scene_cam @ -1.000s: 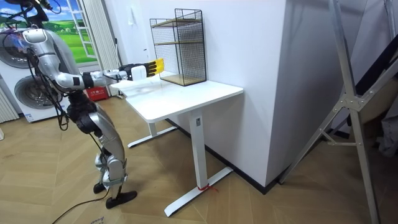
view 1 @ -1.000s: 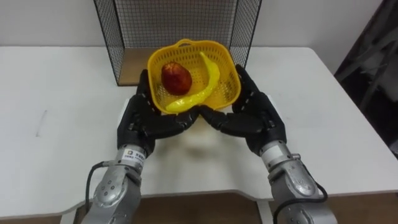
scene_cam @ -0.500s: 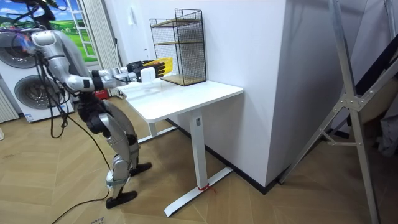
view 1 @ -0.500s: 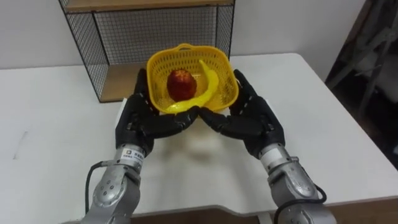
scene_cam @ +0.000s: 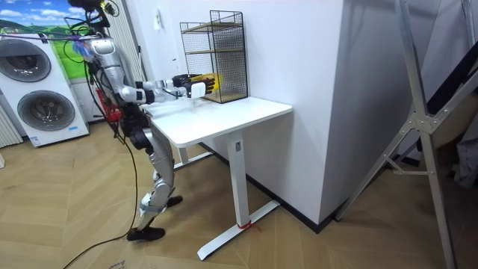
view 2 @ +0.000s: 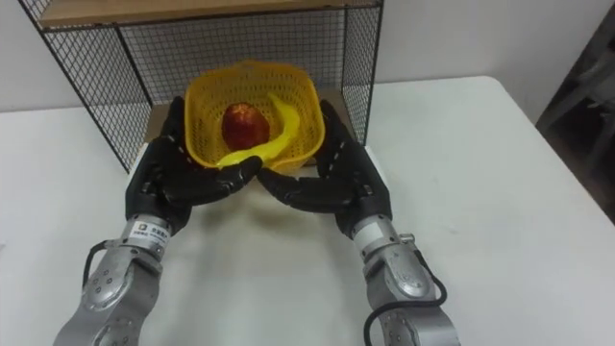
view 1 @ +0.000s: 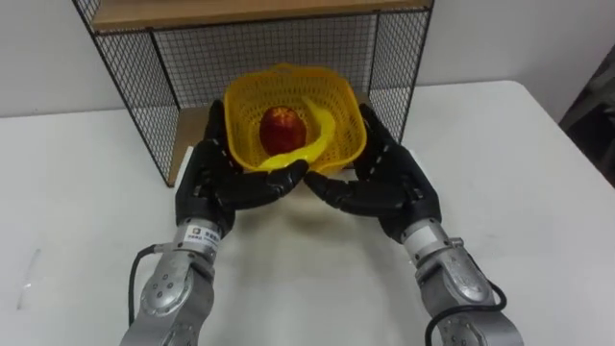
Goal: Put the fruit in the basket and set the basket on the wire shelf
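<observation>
A yellow plastic basket (view 1: 332, 108) holds a red apple (view 1: 281, 128) and a banana (view 1: 315, 144). My two hands carry it just above the white table (view 1: 77, 202). The left hand (view 1: 219, 178) cups its left side and underside, the right hand (view 1: 386, 181) its right side, both with fingers spread and mostly straight; the thumbs meet under the front rim. The basket hangs at the open front of the black wire shelf (view 1: 163, 67), over the front edge of its lower wooden board (view 1: 190, 133). In the room view the basket (scene_cam: 203, 82) is at the shelf (scene_cam: 224, 56).
The shelf has a second wooden board (view 1: 240, 12) above the basket, and its mesh sides flank the opening. I stand at the table's end on the room view's left, arms stretched out. Two washing machines (scene_cam: 41, 93) stand behind me.
I have stepped up to the table and both hands have carried the basket forward to the shelf's lower opening. The eye view has shifted with the walk.
</observation>
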{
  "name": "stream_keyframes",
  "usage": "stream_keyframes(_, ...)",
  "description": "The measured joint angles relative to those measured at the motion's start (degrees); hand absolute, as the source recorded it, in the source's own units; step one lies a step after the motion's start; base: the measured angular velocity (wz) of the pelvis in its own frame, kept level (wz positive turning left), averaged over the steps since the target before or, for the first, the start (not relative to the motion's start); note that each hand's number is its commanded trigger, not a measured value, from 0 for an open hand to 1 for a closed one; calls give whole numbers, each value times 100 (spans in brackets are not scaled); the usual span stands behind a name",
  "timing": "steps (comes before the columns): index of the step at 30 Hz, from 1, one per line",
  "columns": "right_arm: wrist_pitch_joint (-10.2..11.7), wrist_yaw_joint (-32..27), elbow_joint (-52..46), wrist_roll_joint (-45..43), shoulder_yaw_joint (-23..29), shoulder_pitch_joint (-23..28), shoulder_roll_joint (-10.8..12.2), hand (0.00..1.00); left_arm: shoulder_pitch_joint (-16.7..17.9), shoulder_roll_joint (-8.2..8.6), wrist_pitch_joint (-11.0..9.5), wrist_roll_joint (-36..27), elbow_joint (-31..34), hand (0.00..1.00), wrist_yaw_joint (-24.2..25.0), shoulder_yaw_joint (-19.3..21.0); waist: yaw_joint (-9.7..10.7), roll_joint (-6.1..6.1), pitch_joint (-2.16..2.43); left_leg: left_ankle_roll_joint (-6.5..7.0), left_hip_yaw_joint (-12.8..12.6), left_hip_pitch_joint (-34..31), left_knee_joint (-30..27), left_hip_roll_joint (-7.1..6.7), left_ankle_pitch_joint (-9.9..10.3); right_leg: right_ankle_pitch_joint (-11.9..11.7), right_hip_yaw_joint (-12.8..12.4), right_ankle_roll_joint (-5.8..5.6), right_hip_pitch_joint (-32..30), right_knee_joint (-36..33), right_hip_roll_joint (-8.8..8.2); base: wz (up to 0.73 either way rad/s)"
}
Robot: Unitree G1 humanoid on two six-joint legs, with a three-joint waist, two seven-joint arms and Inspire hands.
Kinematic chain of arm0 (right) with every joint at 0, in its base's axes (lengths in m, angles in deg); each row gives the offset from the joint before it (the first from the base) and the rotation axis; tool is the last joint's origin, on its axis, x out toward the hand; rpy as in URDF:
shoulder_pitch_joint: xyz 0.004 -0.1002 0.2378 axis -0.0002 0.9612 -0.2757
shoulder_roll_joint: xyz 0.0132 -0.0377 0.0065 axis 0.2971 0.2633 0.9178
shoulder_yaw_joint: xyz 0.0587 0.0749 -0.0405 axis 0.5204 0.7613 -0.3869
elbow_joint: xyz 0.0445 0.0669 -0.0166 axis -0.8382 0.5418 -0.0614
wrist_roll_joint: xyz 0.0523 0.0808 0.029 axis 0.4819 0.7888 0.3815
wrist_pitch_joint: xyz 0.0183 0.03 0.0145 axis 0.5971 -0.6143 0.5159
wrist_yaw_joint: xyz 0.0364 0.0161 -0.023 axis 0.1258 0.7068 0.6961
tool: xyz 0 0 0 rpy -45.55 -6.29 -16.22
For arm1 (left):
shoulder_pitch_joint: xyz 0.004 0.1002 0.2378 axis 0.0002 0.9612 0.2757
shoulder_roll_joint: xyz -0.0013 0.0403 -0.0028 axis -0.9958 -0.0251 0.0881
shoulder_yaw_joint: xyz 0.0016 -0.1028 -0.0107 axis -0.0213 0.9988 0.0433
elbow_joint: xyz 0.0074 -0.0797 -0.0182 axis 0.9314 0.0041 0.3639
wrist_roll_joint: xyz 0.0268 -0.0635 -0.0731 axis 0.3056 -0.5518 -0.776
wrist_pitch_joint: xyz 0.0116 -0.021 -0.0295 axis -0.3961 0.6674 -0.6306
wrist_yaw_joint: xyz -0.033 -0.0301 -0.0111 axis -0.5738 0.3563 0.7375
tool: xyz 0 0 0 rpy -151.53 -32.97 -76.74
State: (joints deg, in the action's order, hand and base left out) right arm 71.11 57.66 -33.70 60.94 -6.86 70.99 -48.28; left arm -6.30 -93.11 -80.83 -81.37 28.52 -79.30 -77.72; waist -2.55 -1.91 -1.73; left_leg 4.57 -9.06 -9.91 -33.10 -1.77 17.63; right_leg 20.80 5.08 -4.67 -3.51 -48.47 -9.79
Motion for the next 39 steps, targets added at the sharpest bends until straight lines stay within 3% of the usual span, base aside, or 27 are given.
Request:
stream_keyframes(2,18,-30,0,-3,5,-54,5,0,-130,-31,-10,-26,-1,0,-5,43,54,21,-31,18,55,-8,102,8,3,254,132,58,-211,549,19,0)
stream_keyframes(4,38,-61,0,-1,9,-79,-4,0,-291,-41,-21,-24,-3,0,-10,74,62,9,-65,28,12,-17,125,-4,-3,207,302,128,-370,1244,29,3)
stream_keyframes(5,38,-68,0,-1,8,-87,-4,0,-317,-32,-40,-14,-3,0,-10,74,52,69,-48,13,21,-6,174,10,-11,143,432,205,-324,1380,64,-5)
stream_keyframes(6,37,-68,1,0,8,-93,-20,0,-316,-32,-42,-14,-3,0,-10,85,46,104,-37,-3,37,3,216,26,-26,83,448,212,-301,1455,97,-5)
stream_keyframes(10,36,-62,14,28,48,-114,18,0,-314,3,-42,-3,-17,0,-10,57,91,118,-26,-89,102,313,701,128,-253,-277,578,288,153,2211,314,2)
stream_keyframes(14,26,-54,14,59,137,-119,22,0,-312,-45,-41,-9,-16,0,-9,-28,96,153,43,-112,135,383,901,205,-377,-532,629,307,370,2732,464,3)
stream_keyframes(22,-6,-54,15,89,157,-119,33,0,-311,-39,-21,-7,-17,0,-8,-58,101,138,61,-120,135,487,1189,200,-541,-728,640,319,500,3083,518,0)
stream_keyframes(28,-40,-53,127,264,173,-141,44,0,-313,-13,105,4,-18,0,-9,-47,125,135,62,-131,138,621,1388,200,-639,-888,638,321,692,3376,570,0)
stream_keyframes(33,-48,-54,412,273,178,-185,124,0,-328,55,182,4,-151,0,-9,31,141,116,55,-137,136,704,1437,196,-660,-899,640,323,758,3392,570,0)
stream_keyframes(39,-429,-218,672,238,174,-634,124,0,-489,83,385,2,-618,0,-11,69,123,69,26,-150,140,754,1478,190,-678,-900,633,325,787,3427,572,-1)
